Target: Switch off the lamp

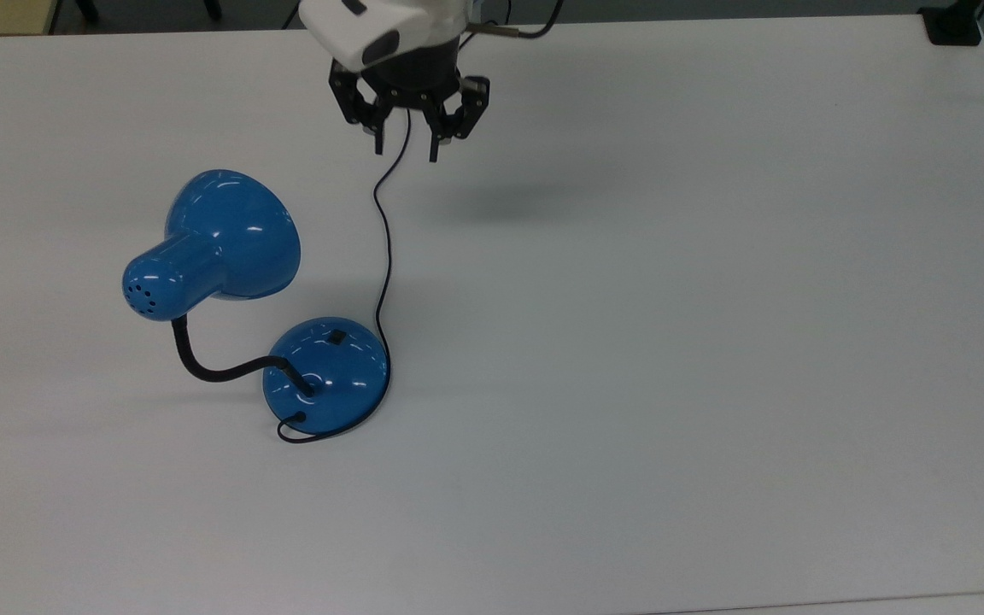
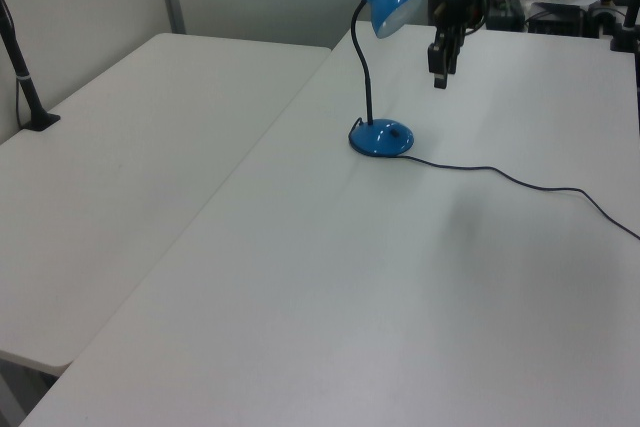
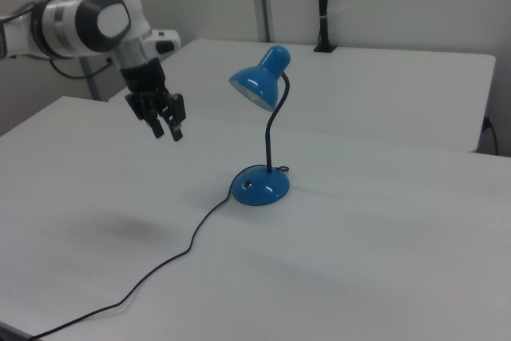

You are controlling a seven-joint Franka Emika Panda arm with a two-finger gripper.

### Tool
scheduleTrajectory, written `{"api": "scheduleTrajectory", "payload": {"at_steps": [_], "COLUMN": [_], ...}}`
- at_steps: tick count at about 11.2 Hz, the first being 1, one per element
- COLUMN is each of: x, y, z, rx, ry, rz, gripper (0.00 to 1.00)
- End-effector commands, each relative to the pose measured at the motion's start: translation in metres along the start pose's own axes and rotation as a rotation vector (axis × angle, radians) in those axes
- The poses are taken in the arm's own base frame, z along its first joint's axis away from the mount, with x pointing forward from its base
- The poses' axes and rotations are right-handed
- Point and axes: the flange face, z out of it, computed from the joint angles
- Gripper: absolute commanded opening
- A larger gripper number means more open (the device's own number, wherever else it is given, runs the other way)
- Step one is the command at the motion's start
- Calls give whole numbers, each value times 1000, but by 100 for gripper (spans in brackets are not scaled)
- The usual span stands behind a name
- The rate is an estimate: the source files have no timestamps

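In the top view, the glossy blue desk lamp (image 1: pixel 236 290) stands left of centre on the white surface (image 1: pixel 714 342): bell-shaped shade at the left, black gooseneck curving right to the round domed base (image 1: pixel 326 373), whose small black switch (image 1: pixel 337 336) sits on the side facing the gripper. The black two-finger gripper (image 1: pixel 407 141) hangs well apart, up and slightly to the top view's right of that switch, fingers spread and holding nothing. The thin black cord (image 1: pixel 383 256) runs between them.
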Motion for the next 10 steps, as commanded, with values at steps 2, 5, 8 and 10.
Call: {"api": "scheduleTrajectory", "payload": {"at_steps": [2, 5, 8, 10], "x": [-8, -10, -20, -20], "y": [20, 31, 41, 41], "z": [-49, -61, -69, -71], "rx": [-13, 3, 11, 11], "ry": [-26, -41, -70, -68], "rz": [-17, -8, 7, 7], "gripper": [100, 100, 100, 100]}}
